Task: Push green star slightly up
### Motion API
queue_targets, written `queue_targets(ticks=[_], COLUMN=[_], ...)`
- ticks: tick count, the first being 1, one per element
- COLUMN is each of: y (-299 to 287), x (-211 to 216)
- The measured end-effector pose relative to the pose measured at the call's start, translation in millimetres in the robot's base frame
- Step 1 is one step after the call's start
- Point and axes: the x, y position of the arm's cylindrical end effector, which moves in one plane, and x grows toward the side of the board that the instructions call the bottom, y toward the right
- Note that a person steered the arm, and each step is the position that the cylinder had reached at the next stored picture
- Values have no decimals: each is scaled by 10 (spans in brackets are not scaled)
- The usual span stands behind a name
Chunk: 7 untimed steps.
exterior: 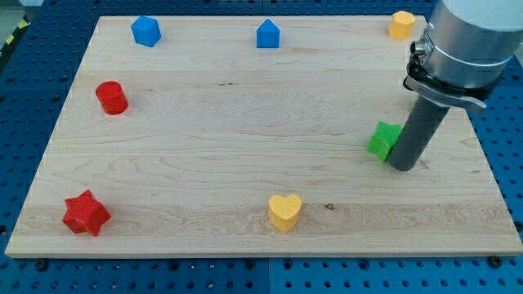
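The green star (382,140) lies on the wooden board (245,155) at the view's right, about mid-height. My tip (403,167) rests on the board right beside the star, at its right and slightly lower side, touching or nearly touching it. The dark rod hides the star's right edge.
A yellow heart (284,211) sits near the bottom centre. A red star (86,213) is at bottom left, a red cylinder (111,97) at left. Two blue blocks (145,31) (268,34) and a yellow block (401,24) line the top edge.
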Motion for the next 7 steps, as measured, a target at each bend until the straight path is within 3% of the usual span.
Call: queue_targets(ticks=[5, 7], y=[-29, -51], x=[16, -166])
